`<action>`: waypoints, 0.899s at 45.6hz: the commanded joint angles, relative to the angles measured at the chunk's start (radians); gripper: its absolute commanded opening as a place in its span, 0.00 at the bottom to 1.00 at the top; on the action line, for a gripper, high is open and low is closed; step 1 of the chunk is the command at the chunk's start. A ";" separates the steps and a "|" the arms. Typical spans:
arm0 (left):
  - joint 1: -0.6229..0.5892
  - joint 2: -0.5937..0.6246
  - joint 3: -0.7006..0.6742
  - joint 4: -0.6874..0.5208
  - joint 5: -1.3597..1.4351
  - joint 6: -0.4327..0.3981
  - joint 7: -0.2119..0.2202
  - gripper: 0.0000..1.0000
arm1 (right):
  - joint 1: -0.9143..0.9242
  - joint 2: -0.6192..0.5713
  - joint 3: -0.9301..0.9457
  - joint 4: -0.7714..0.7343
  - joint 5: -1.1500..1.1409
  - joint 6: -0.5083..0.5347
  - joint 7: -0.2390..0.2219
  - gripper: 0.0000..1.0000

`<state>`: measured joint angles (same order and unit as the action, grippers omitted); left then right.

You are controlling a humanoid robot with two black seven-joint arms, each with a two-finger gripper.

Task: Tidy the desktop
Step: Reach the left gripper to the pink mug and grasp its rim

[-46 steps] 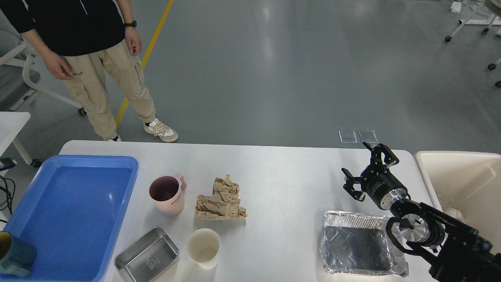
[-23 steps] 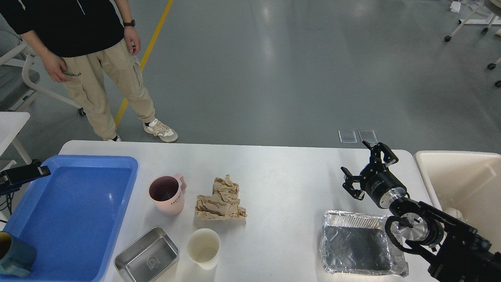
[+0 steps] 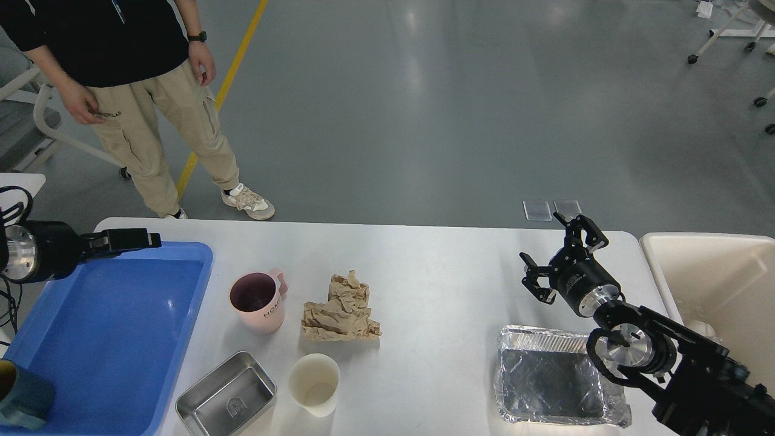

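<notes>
Head view is showing the left tool [image 3: 142, 238], state unclear, newly reaching over the tray [image 3: 109, 327] at the table's [image 3: 436, 266] left edge, while the right tool [image 3: 560, 257], spread and empty, is hovering near the far right corner.

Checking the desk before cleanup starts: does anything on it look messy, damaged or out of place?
Yes. A crumpled brown paper lies loose mid-desktop, right of the pink mug. The foil tray near the right edge has wrinkled, bent rims. Nothing looks spilled.
</notes>
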<state>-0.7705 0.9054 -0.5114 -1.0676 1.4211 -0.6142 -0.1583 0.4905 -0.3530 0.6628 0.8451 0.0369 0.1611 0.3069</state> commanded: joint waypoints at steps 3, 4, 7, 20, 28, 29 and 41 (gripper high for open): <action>-0.182 -0.183 0.201 0.168 0.032 0.005 -0.038 0.95 | 0.003 -0.001 0.000 0.008 0.000 0.000 0.001 1.00; -0.194 -0.200 0.217 0.182 0.032 0.005 -0.040 0.95 | 0.003 -0.001 0.000 0.008 0.000 0.002 0.001 1.00; -0.230 -0.252 0.267 0.213 0.036 0.005 -0.046 0.95 | 0.008 -0.001 0.000 0.009 0.000 0.002 0.001 1.00; -0.285 -0.352 0.410 0.250 0.099 0.005 -0.076 0.94 | 0.017 0.000 0.001 0.011 0.000 0.000 0.001 1.00; -0.296 -0.352 0.455 0.250 0.154 0.007 -0.112 0.94 | 0.019 -0.006 0.003 0.031 0.000 -0.008 0.001 1.00; -0.294 -0.353 0.455 0.250 0.156 0.005 -0.112 0.94 | 0.019 -0.007 0.001 0.031 0.000 -0.009 0.003 1.00; -0.288 -0.342 0.521 0.250 0.206 0.010 -0.127 0.94 | 0.025 -0.012 0.001 0.032 0.000 -0.012 0.001 1.00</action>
<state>-1.0602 0.5629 -0.0161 -0.8175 1.6007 -0.6081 -0.2739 0.5149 -0.3644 0.6649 0.8760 0.0368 0.1492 0.3084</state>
